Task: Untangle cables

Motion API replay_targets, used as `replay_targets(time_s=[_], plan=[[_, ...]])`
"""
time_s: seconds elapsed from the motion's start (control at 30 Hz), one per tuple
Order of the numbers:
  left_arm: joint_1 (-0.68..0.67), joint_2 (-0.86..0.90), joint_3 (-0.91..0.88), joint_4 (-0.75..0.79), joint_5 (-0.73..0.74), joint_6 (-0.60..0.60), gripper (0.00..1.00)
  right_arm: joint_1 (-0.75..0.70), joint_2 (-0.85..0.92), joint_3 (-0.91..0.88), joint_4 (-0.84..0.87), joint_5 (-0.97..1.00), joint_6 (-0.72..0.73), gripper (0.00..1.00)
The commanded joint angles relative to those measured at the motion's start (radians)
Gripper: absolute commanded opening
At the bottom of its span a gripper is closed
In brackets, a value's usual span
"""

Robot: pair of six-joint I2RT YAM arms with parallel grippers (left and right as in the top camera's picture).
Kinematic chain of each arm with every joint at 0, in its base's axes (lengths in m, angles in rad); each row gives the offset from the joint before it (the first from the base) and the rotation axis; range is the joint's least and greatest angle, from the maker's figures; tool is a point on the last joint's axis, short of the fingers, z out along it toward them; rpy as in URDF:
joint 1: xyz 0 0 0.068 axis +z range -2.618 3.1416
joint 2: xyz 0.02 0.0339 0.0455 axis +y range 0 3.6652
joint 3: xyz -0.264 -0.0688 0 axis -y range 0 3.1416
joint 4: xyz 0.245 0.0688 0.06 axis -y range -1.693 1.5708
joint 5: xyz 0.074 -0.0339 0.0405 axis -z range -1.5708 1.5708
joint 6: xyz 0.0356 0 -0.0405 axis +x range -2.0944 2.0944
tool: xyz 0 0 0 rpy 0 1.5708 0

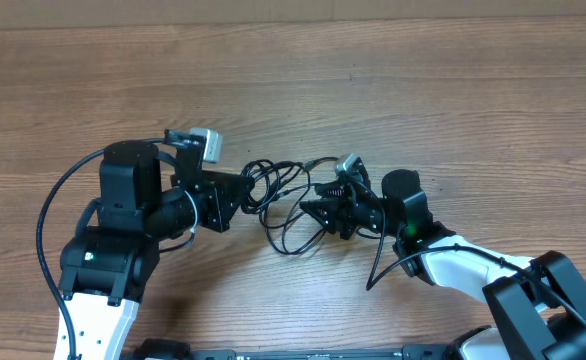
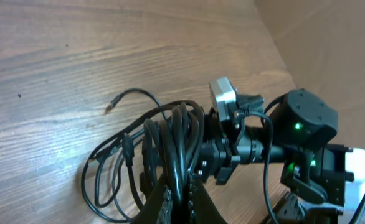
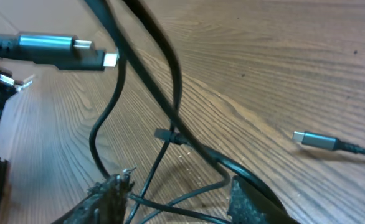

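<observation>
Cables [image 1: 283,200] sit in a knotted clump mid-table, so I'd call this the pull-apart step: left gripper [image 2: 176,194] at their 9 o'clock is clamped on a bunch of loops, while right gripper [image 3: 176,199] reaches in low from 3 o'clock with jaws apart around a few strands (grip unclear), and next it needs to pinch one cord and drag it toward 3.

Wood-grain table [image 1: 393,90], light brown with darker streaks, filling the overhead view almost edge to edge. Lit evenly and softly, with only faint shadows. Bounded at the far edge by a paler tan strip [image 1: 293,12]. Met along one side, in the left wrist view, by a plain tan panel [image 2: 338,43] beyond it.
</observation>
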State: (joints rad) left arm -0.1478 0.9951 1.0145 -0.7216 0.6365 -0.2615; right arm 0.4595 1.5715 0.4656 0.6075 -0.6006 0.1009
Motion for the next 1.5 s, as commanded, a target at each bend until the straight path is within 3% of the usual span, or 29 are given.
replay_targets(time_s=[0.0, 0.43, 0.7, 1.0, 1.3, 1.47], plan=[[0.010, -0.002, 0.019, 0.027, 0.015, -0.065, 0.04, -0.001, -0.010, -0.001, 0.001, 0.006, -0.005, 0.56], [0.010, -0.002, 0.019, 0.084, 0.023, -0.274, 0.04, -0.001, -0.010, -0.001, -0.003, 0.010, -0.005, 0.70], [0.010, -0.002, 0.019, 0.235, 0.274, -0.370, 0.04, -0.001, -0.010, 0.000, -0.003, 0.017, -0.005, 0.75], [0.015, -0.002, 0.019, 0.365, 0.401, -0.487, 0.04, -0.001, -0.010, 0.000, -0.003, 0.051, -0.005, 0.83], [0.131, -0.002, 0.019, 0.557, 0.491, -0.640, 0.04, -0.001, -0.010, 0.000, -0.003, 0.050, -0.005, 0.84], [0.222, -0.002, 0.019, 0.576, 0.500, -0.640, 0.04, -0.001, -0.010, 0.000, -0.003, 0.050, -0.005, 0.85]])
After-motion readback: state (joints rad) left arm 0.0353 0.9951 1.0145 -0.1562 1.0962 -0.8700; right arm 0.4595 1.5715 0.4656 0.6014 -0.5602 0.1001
